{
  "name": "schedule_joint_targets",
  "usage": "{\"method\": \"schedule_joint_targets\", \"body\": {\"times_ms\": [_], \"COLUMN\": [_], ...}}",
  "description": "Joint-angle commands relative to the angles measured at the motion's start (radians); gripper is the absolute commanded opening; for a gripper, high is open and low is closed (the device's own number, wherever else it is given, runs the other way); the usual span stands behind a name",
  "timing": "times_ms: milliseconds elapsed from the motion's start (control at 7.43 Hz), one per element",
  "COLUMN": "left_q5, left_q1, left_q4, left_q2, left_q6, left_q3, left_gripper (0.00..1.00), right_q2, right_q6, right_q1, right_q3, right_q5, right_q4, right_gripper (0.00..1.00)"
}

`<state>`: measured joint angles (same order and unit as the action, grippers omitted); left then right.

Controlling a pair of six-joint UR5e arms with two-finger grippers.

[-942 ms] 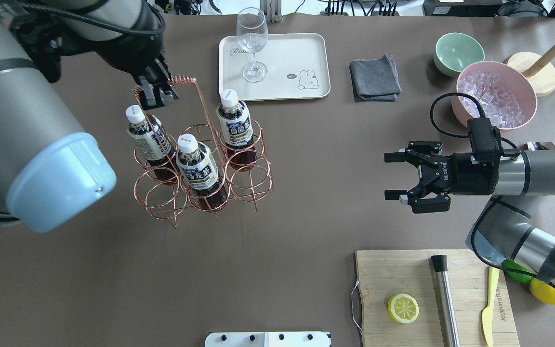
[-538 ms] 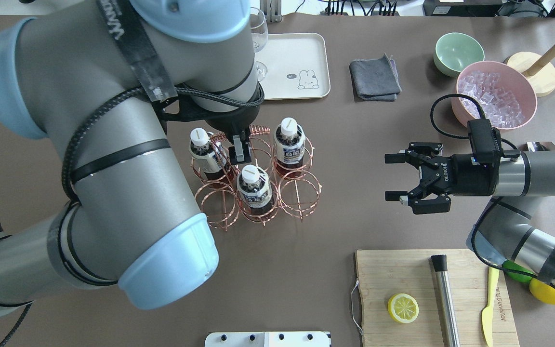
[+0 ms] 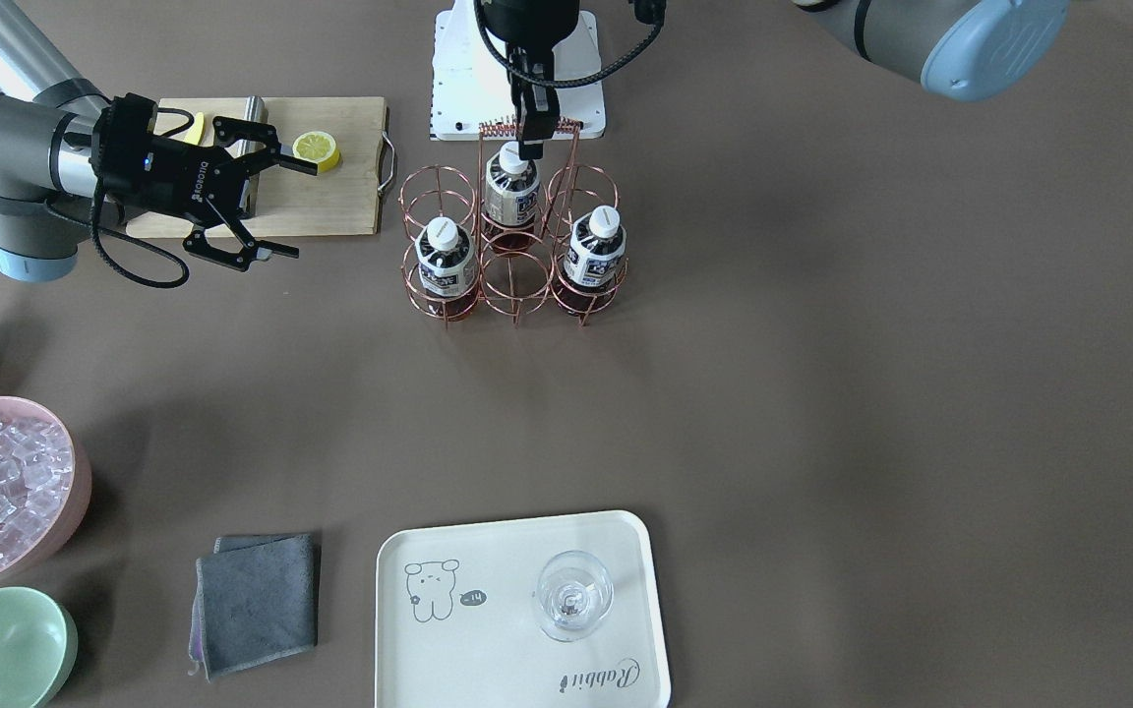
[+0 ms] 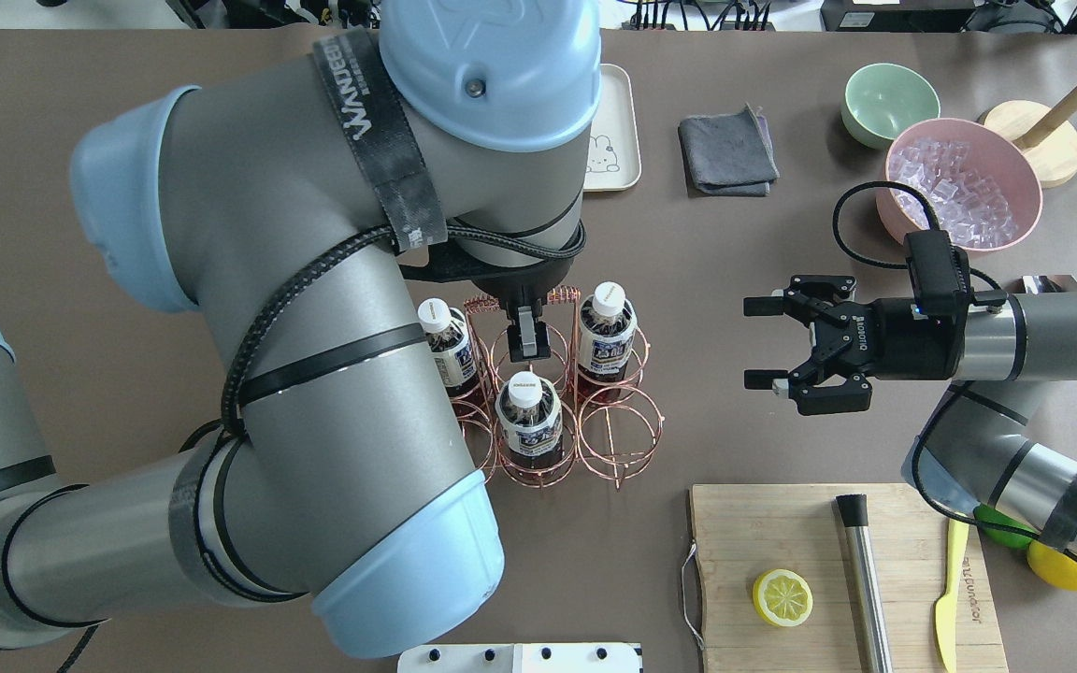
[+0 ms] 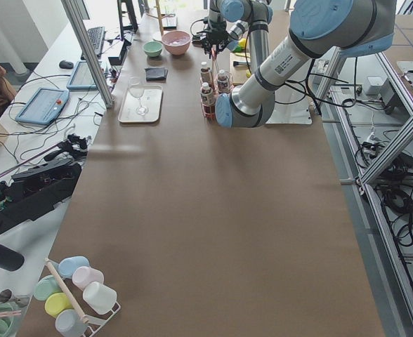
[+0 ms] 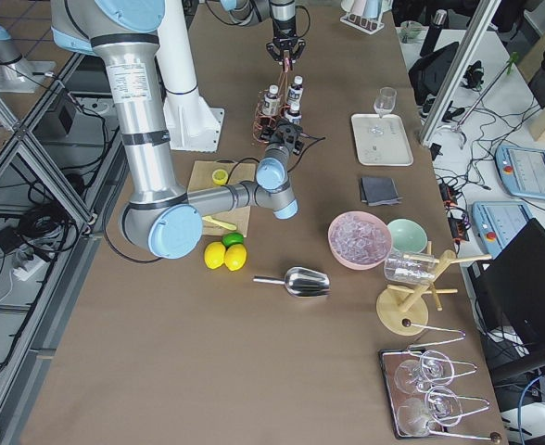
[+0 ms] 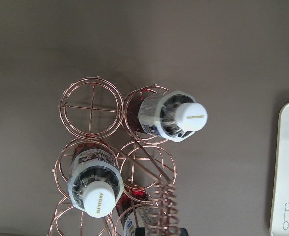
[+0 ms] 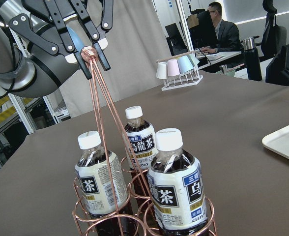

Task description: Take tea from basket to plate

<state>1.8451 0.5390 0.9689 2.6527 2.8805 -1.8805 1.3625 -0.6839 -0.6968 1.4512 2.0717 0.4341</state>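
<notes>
Copper-wire basket (image 3: 513, 258): is showing six ring cells in two rows of three; whether it is resting on the table cannot be told.
Left gripper (image 4: 526, 336): is hanging straight above the basket, jaws closed and pinching the coiled handle (image 8: 89, 50).
Tea bottles (image 3: 441, 258): three are standing upright inside the basket, one in the middle cell of the robot-side row and two in the end cells of the other row.
Right gripper (image 4: 750, 342): is hovering well apart from the basket on the robot's right, fingers spread wide, holding nothing.
Plate (image 3: 409, 639): is lying well beyond the basket, away from the robot, carrying a stemmed glass (image 3: 574, 595).
</notes>
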Motion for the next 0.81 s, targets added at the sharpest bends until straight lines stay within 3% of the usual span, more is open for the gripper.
{"method": "schedule_joint_targets", "body": {"times_ms": [0, 673], "left_q5": [-0.001, -0.001], "left_q1": [0.007, 0.006], "left_q4": [0.001, 0.001], "left_q2": [0.012, 0.001], "left_q6": [0.002, 0.003], "left_q3": [0.008, 0.009], "left_gripper": [0.0, 0.0], "right_q2": [-0.01, -0.013], "right_q6": [0.0, 0.0], "right_q1": [0.005, 0.017], "right_q3": [0.006, 0.009], "right_q5": [0.001, -0.004], "right_q4": [0.0, -0.002], "right_gripper": [1.0, 1.0]}}
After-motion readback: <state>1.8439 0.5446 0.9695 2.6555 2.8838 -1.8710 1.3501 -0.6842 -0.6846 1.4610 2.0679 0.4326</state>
